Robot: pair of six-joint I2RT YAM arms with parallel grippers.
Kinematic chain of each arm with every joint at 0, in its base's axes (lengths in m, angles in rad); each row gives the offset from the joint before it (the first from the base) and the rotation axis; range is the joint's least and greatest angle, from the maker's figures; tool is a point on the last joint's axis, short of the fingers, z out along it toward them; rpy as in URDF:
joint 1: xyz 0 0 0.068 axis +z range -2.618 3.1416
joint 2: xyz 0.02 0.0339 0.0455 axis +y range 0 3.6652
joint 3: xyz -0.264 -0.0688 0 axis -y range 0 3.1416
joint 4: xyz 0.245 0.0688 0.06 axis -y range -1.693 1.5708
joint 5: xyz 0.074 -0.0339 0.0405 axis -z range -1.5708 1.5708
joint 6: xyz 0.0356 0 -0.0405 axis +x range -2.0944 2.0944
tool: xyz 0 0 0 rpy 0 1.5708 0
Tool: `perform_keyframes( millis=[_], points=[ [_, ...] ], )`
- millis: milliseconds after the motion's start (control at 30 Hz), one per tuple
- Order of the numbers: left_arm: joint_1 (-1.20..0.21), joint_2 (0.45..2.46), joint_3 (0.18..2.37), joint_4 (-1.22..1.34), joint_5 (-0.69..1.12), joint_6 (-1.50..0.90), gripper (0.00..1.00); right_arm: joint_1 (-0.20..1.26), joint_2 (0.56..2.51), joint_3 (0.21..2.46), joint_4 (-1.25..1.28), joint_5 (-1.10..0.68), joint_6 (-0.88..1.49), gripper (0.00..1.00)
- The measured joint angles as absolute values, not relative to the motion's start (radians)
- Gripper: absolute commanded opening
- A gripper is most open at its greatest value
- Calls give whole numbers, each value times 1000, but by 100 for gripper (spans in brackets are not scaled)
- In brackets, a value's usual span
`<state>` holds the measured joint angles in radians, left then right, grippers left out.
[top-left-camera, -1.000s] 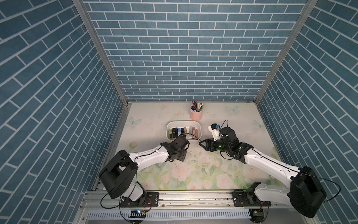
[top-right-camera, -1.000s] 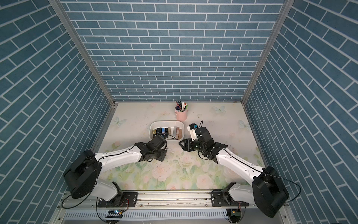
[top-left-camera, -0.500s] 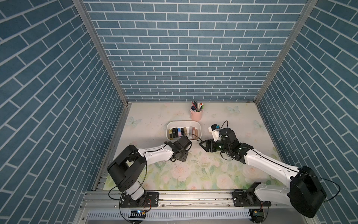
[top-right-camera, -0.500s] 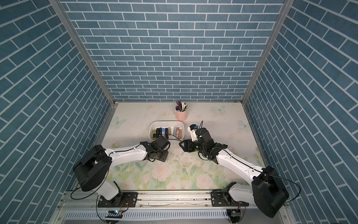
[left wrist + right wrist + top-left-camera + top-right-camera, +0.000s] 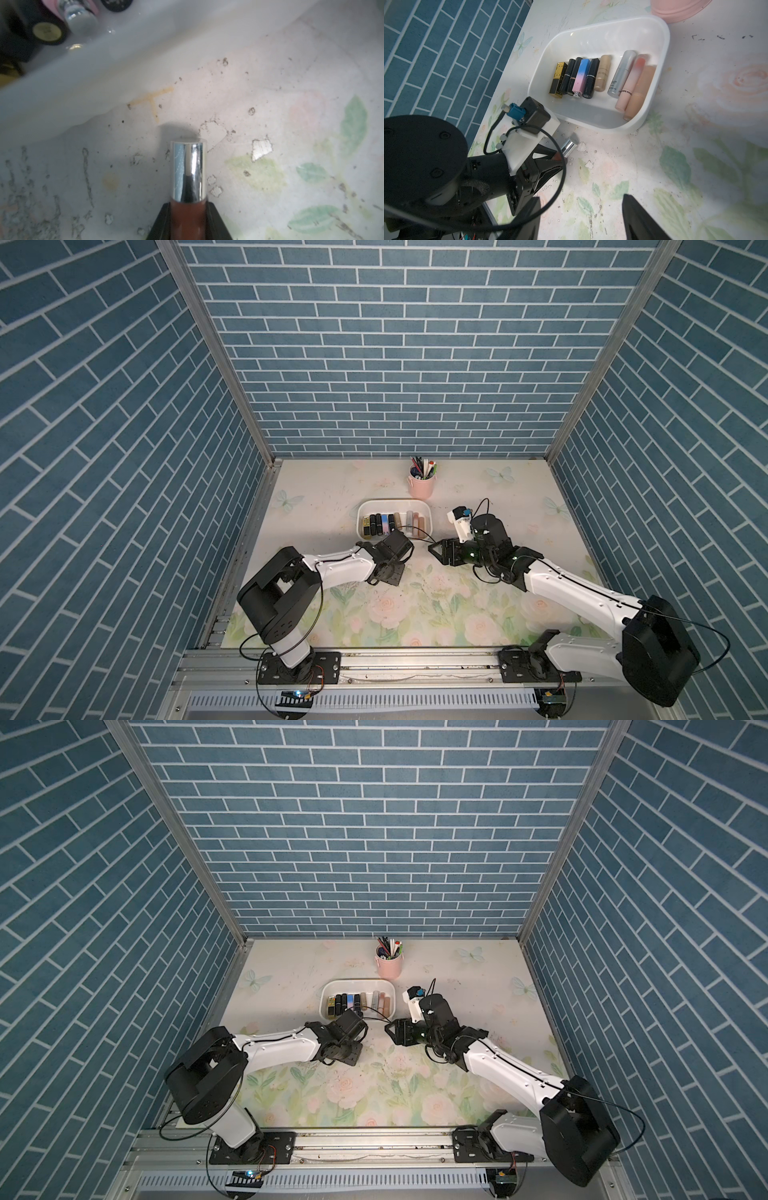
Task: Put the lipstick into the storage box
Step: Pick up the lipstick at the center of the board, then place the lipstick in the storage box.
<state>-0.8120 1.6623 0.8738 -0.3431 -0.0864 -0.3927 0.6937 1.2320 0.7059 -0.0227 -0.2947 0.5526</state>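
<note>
The left hand (image 5: 188, 209) is clamped on the lipstick (image 5: 188, 170), chrome cap leading. Its long axis aims at the near wall of the storage box (image 5: 660, 62), just short of it (the right hand (image 5: 441, 552) stands apart, empty, nearby).

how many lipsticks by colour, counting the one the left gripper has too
in the white plastic storage box:
gold and black square tube: 1
black tubes: 3
blue-to-pink gradient tube: 1
beige tubes: 2
silver tube: 1
pink tube: 1
in the left gripper, brown tube with chrome cap: 1
total: 10
</note>
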Motion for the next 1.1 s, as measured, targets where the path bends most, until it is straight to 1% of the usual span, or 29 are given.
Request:
perform_keyframes(
  millis=[100, 267, 400, 700, 867, 1100],
  points=[
    [-812, 1662, 875, -345, -85, -391, 14, 694, 1232, 706, -22, -292, 553, 66],
    [-810, 1644, 875, -348, -45, -387, 14, 694, 1232, 706, -22, -292, 553, 66],
    [-794, 1556, 875, -354, 25, -383, 14, 693, 1232, 706, -14, -298, 554, 66],
    [-624, 1307, 895, -330, 234, -377, 14, 664, 1232, 753, 12, -343, 577, 66],
    [-561, 1250, 926, -290, 357, -377, 14, 642, 1232, 808, 15, -368, 580, 67],
    [-509, 1225, 929, -191, 529, -410, 14, 600, 1209, 869, 22, -424, 580, 67]
  ],
)
